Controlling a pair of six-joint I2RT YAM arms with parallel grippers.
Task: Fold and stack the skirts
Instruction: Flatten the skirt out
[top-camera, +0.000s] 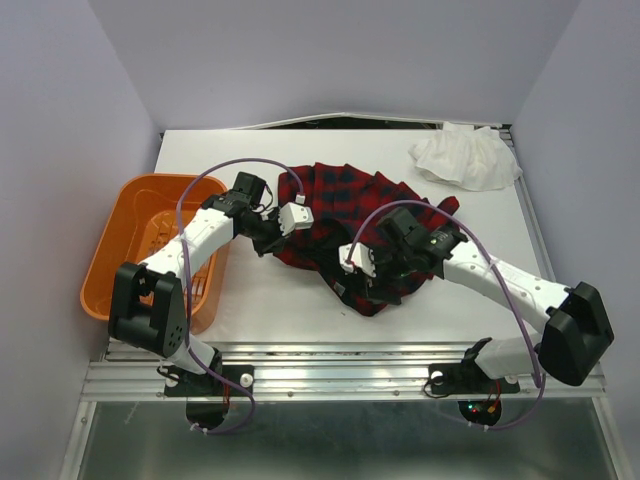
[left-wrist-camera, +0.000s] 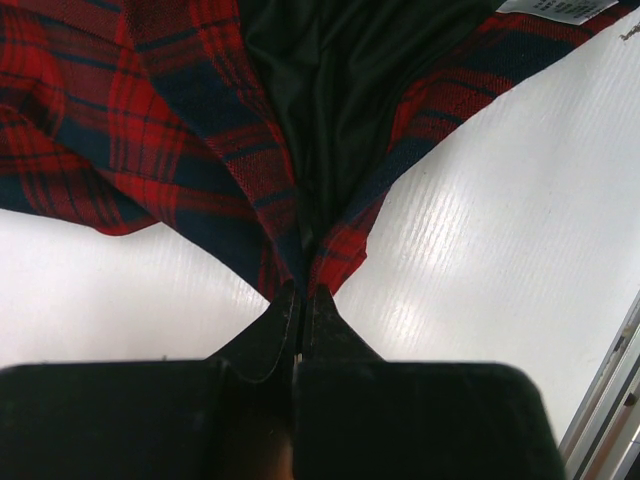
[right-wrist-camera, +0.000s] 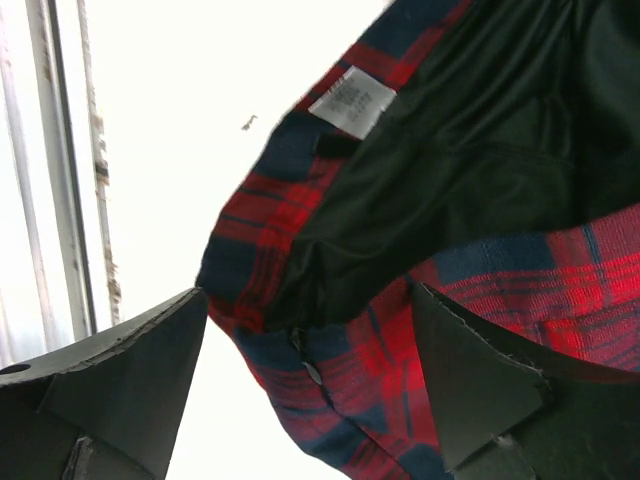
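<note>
Left gripper (left-wrist-camera: 300, 300) was clamped on the tartan skirt (top-camera: 345, 205) at its 9 o'clock edge. Right gripper (right-wrist-camera: 308, 298) stood spread wide around the waistband (right-wrist-camera: 260, 250) at 5 o'clock, holding nothing. The skirt lay between them on the table (top-camera: 280, 290), long axis about 10 to 4 o'clock.

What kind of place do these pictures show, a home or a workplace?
Probably a robot test cell in a laboratory, not a home: a white table closed in by plain walls, a left arm and a right arm bolted to a metal rail, and a plaid skirt near an orange basket.
</note>
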